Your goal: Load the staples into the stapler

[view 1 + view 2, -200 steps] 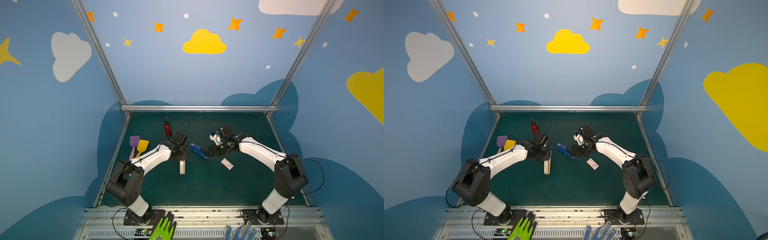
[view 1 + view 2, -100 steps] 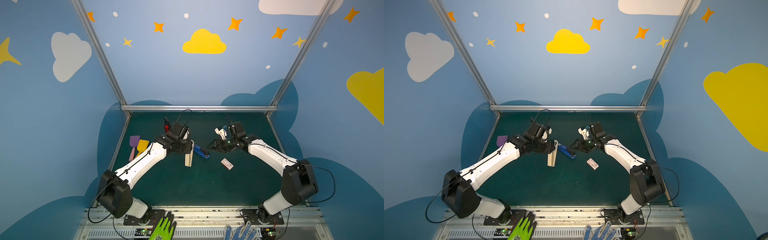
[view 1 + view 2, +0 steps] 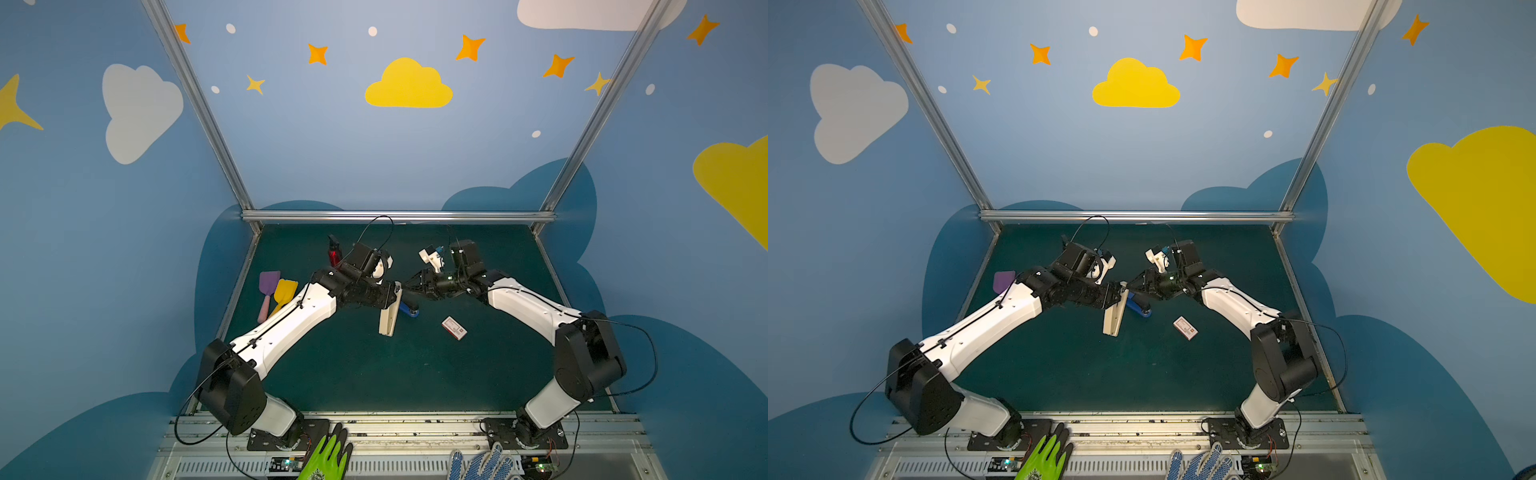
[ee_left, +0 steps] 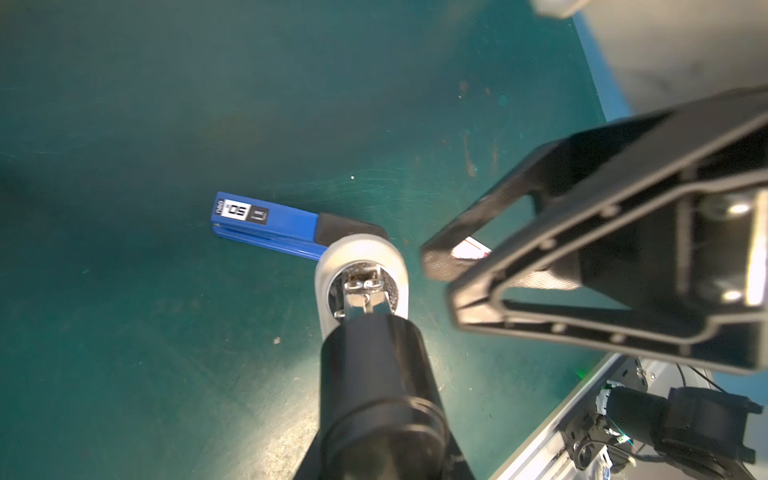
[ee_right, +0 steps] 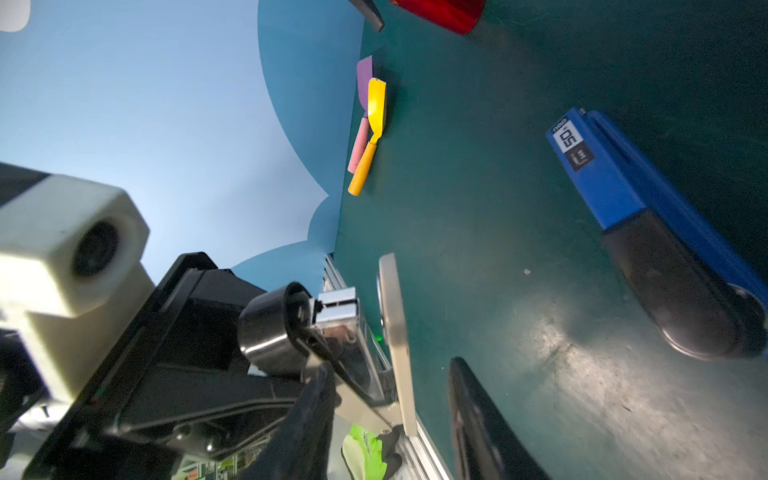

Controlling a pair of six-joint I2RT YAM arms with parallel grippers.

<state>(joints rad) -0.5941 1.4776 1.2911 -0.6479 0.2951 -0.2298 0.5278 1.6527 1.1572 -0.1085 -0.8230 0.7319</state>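
Currently, left tool (image 3: 392,296) clamps cream plastic stapler (image 3: 388,318); right tool (image 3: 411,286) half-open. Grip light, likely crushable white cardboard staple box (image 3: 454,327) by edges.

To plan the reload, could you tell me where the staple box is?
In both top views the staple box lies on the mat, right of centre, near the blue stapler.

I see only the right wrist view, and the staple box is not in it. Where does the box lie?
Observer: The staple box lies flat on the green mat, touched by nothing, nearer the robot than the right gripper.
Operator: Do my right fingertips touch the beige stapler?
Observer: It seems not. In the left wrist view a thin strip of mat shows between the fingertips and the beige stapler.
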